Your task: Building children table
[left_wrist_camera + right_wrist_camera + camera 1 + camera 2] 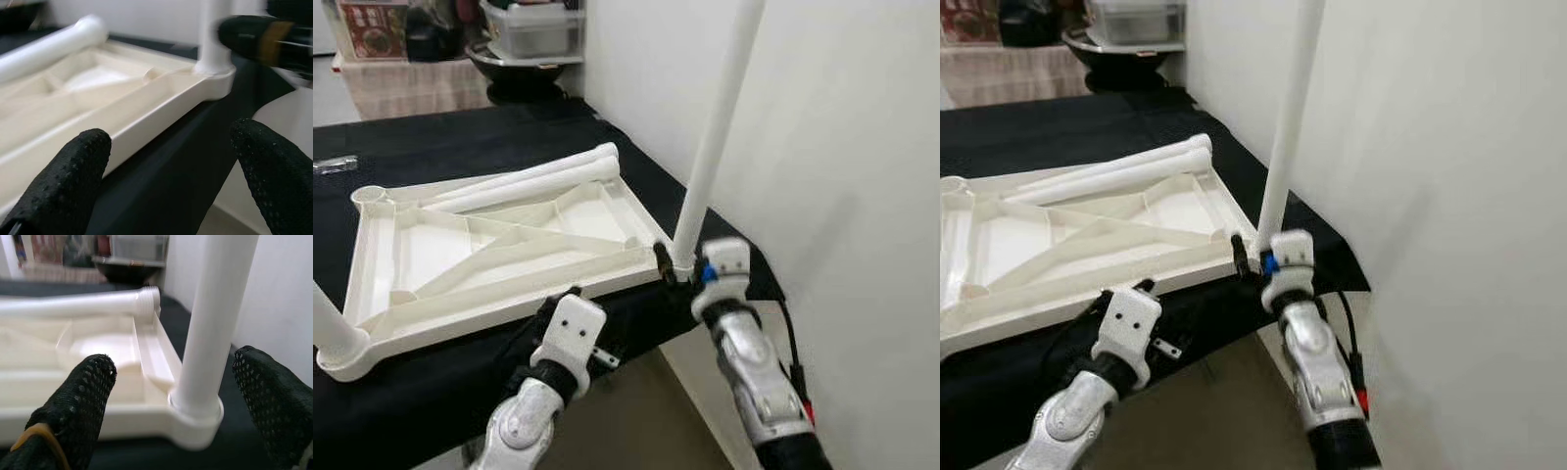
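White plastic tabletop (499,245) lay upside down on black surface (460,137), upright leg (710,147) in near corner socket. Right pincer (171,377) spread wide around leg, gripping nothing. Left pincer (171,166) open, empty, facing tabletop edge. Could've cross-threaded if leg tilted.

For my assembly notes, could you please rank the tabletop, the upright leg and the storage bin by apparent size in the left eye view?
1. tabletop
2. upright leg
3. storage bin, farther off, so likely understated
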You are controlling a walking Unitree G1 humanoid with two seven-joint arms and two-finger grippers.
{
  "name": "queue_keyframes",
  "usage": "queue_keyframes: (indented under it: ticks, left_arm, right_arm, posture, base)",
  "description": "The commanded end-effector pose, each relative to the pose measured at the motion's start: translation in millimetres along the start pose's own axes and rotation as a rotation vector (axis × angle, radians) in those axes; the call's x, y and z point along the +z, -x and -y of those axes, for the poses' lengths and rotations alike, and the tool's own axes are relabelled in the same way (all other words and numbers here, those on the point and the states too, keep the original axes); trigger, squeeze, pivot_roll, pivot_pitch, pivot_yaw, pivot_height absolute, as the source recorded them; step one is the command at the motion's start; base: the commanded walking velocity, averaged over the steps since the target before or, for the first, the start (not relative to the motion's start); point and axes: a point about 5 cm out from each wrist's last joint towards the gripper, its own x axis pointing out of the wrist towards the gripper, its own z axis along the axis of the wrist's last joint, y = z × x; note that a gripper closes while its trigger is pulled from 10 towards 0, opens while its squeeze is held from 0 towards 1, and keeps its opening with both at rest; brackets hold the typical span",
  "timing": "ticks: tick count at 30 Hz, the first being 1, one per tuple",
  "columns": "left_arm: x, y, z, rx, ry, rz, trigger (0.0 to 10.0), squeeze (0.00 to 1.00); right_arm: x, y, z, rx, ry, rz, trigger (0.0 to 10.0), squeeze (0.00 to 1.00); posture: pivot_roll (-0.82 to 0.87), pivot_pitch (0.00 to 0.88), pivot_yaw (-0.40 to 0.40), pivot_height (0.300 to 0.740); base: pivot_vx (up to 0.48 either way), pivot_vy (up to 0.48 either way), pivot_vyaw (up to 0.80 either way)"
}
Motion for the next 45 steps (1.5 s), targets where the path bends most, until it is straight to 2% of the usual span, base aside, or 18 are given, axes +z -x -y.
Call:
queue_keyframes:
  ticks: [1,8,11,13,17,19,20,24,29,32,33,34,35,37,38,41,42,45]
  left_arm:
    - [-8,0.3,-2.3,0.013,0.059,-0.039,10.0,0.0]
    - [-11,0.7,-2.8,0.012,0.073,-0.05,10.0,0.0]
    - [-11,1.2,-3.4,0.007,0.072,-0.053,10.0,0.0]
    - [-14,2.4,-6.5,0.013,0.05,-0.068,10.0,0.0]
    - [-30,8.5,-19.4,0.042,-0.006,-0.17,10.0,0.0]
    - [-30,10.3,-22.5,0.054,-0.002,-0.167,10.0,0.0]
    - [-29,12.4,-23.9,0.063,0.013,-0.143,10.0,0.0]
    - [-29,12.9,-24.1,0.065,0.017,-0.138,10.0,0.0]
    - [-30,11.2,-24.0,0.081,-0.034,-0.176,10.0,0.0]
    - [-29,10.9,-24.6,0.083,-0.04,-0.176,10.0,0.0]
    - [-24,7.5,-29.9,0.079,-0.112,-0.162,10.0,0.0]
    - [-22,6.2,-31.9,0.078,-0.137,-0.153,10.0,0.0]
    - [-22,6.2,-31.9,0.078,-0.137,-0.153,10.0,0.0]
    - [-13,0.8,-39.9,0.06,-0.249,-0.112,10.0,0.0]
    - [-9,-1.7,-44.8,0.064,-0.27,-0.095,10.0,0.0]
    - [-5,-4.5,-49.9,0.067,-0.283,-0.079,10.0,0.0]
    - [-1,-7.3,-57.5,0.077,-0.29,-0.071,10.0,0.0]
    - [-2,-6.5,-60.9,0.081,-0.313,-0.084,10.0,0.0]
  right_arm:
    - [2,8.3,-1.3,-0.003,0.032,-0.002,10.0,0.0]
    - [-3,14.9,-4.6,-0.006,0.036,-0.037,10.0,0.0]
    - [-6,16.1,-2.0,-0.034,0.011,-0.085,10.0,0.0]
    - [-7,15.6,-1.0,-0.042,0.022,-0.106,10.0,0.0]
    - [-11,15.3,3.0,-0.07,0.131,-0.176,10.0,0.0]
    - [-11,15.2,1.8,-0.058,0.123,-0.18,10.0,0.0]
    - [-12,13.9,-0.9,-0.041,0.082,-0.183,10.0,0.0]
    - [-12,13.7,-1.6,-0.038,0.072,-0.187,10.0,0.0]
    - [-16,-10.1,1.0,-0.085,0.059,-0.288,10.0,0.0]
    - [-17,-13.6,1.0,-0.089,0.058,-0.306,10.0,0.0]
    - [-15,-24.5,-4.5,-0.065,0.084,-0.329,10.0,0.0]
    - [-14,-27.7,-6.8,-0.054,0.092,-0.337,10.0,0.0]
    - [-14,-27.7,-6.8,-0.054,0.092,-0.337,10.0,0.0]
    - [-13,-31.3,-12.7,-0.018,0.104,-0.362,10.0,0.0]
    - [-14,-31.8,-14.9,-0.008,0.097,-0.371,10.0,0.0]
    - [-14,-32.2,-17.1,0.003,0.089,-0.382,10.0,0.0]
    - [-12,-32.8,-20.7,0.022,0.067,-0.396,10.0,0.0]
    - [-11,-32.2,-22.4,0.049,0.079,-0.411,10.0,0.0]
  posture:
    - [0.02,0.0,-0.086,0.74]
    - [0.01,0.0,-0.083,0.74]
    - [0.02,0.0,-0.087,0.74]
    - [0.02,0.0,-0.086,0.74]
    - [0.02,0.0,-0.082,0.74]
    - [0.03,0.0,-0.09,0.74]
    - [0.03,0.0,-0.085,0.74]
    - [0.03,0.0,-0.085,0.74]
    - [0.03,0.0,-0.091,0.74]
    - [0.03,0.0,-0.091,0.74]
    - [0.04,0.0,-0.095,0.74]
    - [0.04,0.0,-0.095,0.74]
    - [0.04,0.0,-0.095,0.74]
    - [0.05,0.0,-0.097,0.74]
    - [0.05,0.0,-0.101,0.74]
    - [0.05,0.0,-0.099,0.74]
    - [0.05,0.0,-0.095,0.74]
    - [0.04,0.0,-0.09,0.74]
  base:
    - [0.0,0.0,0.0]
    - [0.0,0.0,0.0]
    - [0.0,0.0,0.0]
    - [0.0,0.0,0.0]
    - [0.0,0.0,0.0]
    - [0.0,0.0,0.0]
    - [0.0,0.0,0.0]
    - [0.0,0.0,0.0]
    - [0.0,0.0,0.0]
    - [0.0,0.0,0.0]
    - [0.0,0.0,0.0]
    - [0.0,0.0,0.0]
    - [0.0,0.0,0.0]
    - [0.0,0.0,0.0]
    - [0.0,0.0,0.0]
    - [0.0,0.0,0.0]
    - [0.0,0.0,0.0]
    - [0.0,0.0,0.0]
